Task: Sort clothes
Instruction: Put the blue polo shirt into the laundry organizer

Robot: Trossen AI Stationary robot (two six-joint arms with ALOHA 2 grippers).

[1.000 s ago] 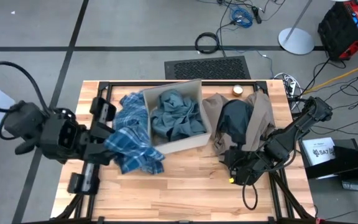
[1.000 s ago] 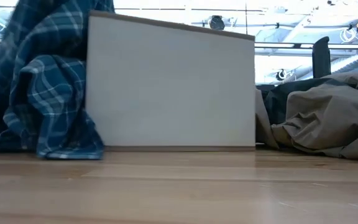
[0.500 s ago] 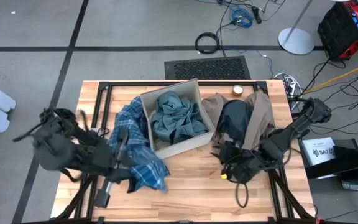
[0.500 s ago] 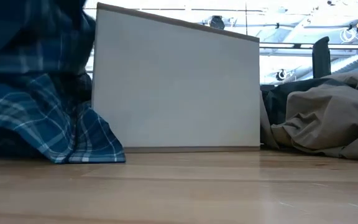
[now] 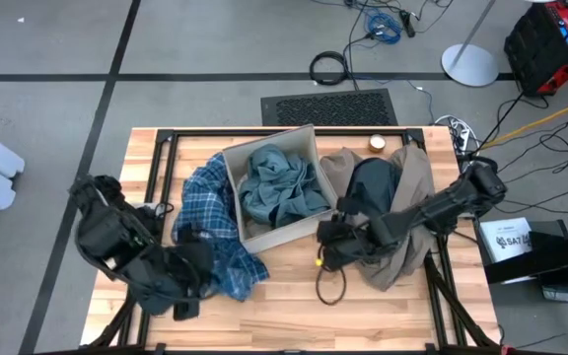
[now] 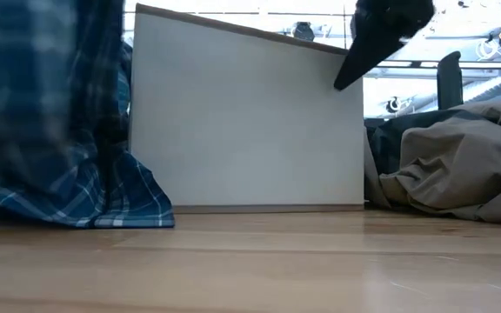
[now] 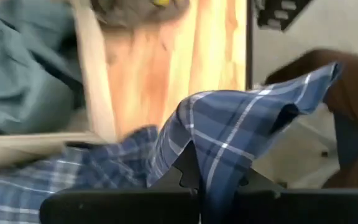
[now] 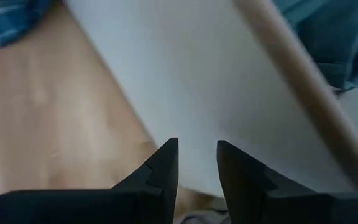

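While the cardboard box (image 5: 282, 192) stands at the middle of the wooden table (image 5: 294, 306), everything else is placed from it. Left of the box, the plaid shirt (image 5: 213, 229) lies crumpled against the box's left wall and trails toward the table's front edge. The left gripper (image 5: 197, 279) sits at the shirt's front end, well left of the box's front corner; its jaws are closed on a fold of the plaid cloth, as the left wrist view shows (image 7: 194, 180). In the low view the shirt (image 6: 50, 130) hangs as a blue curtain touching the box's left edge (image 6: 246, 122). Inside the box lies the teal-green piece (image 5: 282, 187), bunched and filling most of the compartment. Just beside the box's front right corner, the right gripper (image 5: 325, 242) hovers with its fingers (image 8: 165, 171) narrowly parted and nothing between them, pointed at the box's white outer wall (image 8: 197, 81). Right of the box, the taupe-brown piece (image 5: 414, 192) and the dark piece (image 5: 371, 187) lie heaped together, the dark one on top, with the right arm reaching across them. A small round tin (image 5: 377, 143) rests behind this heap, near the table's rear edge.
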